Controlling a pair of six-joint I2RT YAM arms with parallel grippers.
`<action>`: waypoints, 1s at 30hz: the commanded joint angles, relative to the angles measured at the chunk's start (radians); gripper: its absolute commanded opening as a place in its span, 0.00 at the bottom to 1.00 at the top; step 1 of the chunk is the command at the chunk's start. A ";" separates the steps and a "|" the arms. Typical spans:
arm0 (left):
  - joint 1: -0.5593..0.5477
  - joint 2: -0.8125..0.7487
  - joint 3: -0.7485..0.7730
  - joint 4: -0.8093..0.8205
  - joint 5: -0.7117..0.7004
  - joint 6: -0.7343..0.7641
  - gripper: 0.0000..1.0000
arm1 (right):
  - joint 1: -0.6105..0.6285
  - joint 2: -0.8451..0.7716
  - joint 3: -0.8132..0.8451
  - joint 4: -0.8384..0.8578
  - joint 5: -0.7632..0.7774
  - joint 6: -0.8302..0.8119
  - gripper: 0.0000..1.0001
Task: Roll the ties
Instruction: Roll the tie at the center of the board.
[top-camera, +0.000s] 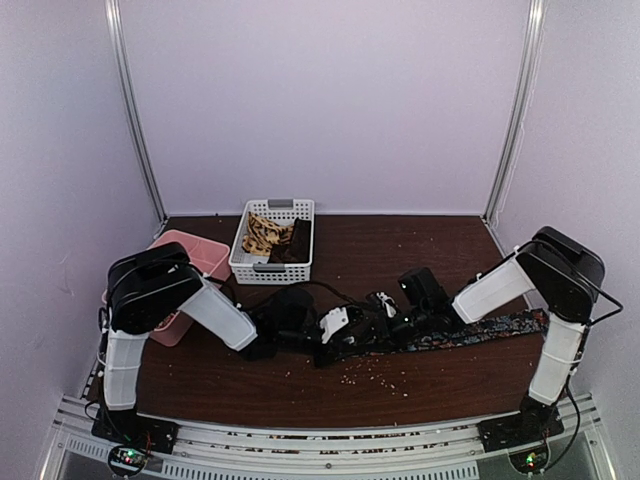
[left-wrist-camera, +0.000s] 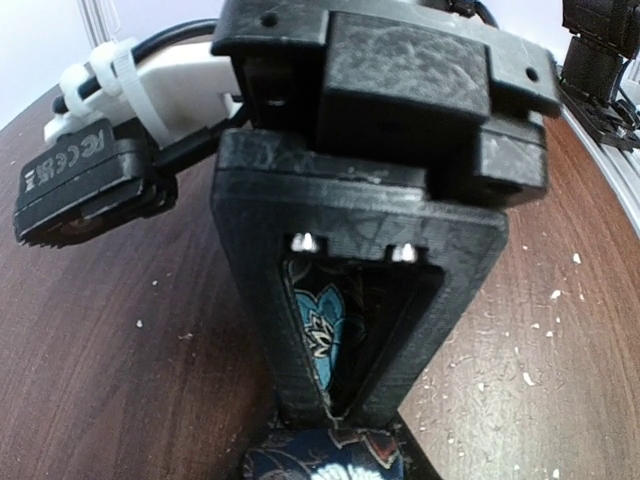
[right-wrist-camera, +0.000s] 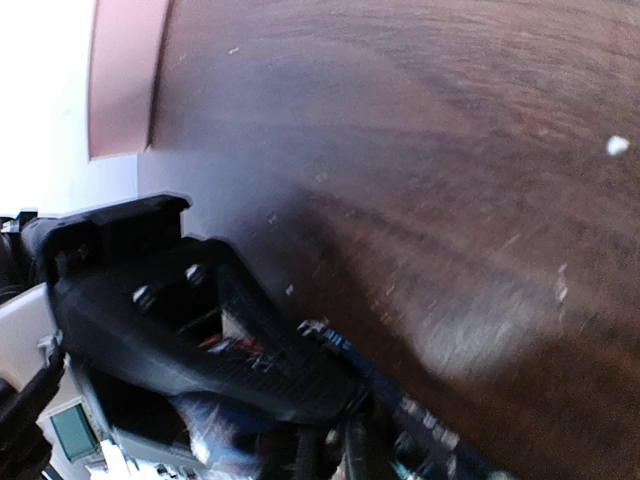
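A dark tie (top-camera: 470, 331) with a blue, red and white floral pattern lies stretched across the table from the middle toward the right. My left gripper (top-camera: 350, 338) is at its left end. In the left wrist view its jaws (left-wrist-camera: 345, 405) are shut on the floral fabric (left-wrist-camera: 320, 320), and more of the tie (left-wrist-camera: 325, 462) bunches just below the tips. My right gripper (top-camera: 400, 322) is low over the same tie right beside the left one. Its wrist view is blurred: a black finger (right-wrist-camera: 230, 350) lies against the tie (right-wrist-camera: 420, 420), and its jaw gap is unreadable.
A white perforated basket (top-camera: 240, 262) at the back holds a tan patterned tie (top-camera: 262, 236) and a plain dark brown tie (top-camera: 297, 242). A pink tray (top-camera: 205, 255) sits at the left behind my left arm. Pale crumbs (top-camera: 375, 372) dot the wood near the front.
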 joint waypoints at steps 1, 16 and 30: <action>0.001 -0.003 -0.023 -0.295 -0.040 0.035 0.23 | -0.027 -0.096 -0.049 -0.015 0.006 -0.009 0.19; 0.007 0.002 0.040 -0.456 -0.036 0.045 0.26 | 0.023 -0.100 0.004 -0.002 -0.012 0.025 0.43; 0.019 -0.045 0.020 -0.391 -0.015 0.033 0.34 | 0.016 -0.074 0.038 -0.188 0.065 -0.110 0.00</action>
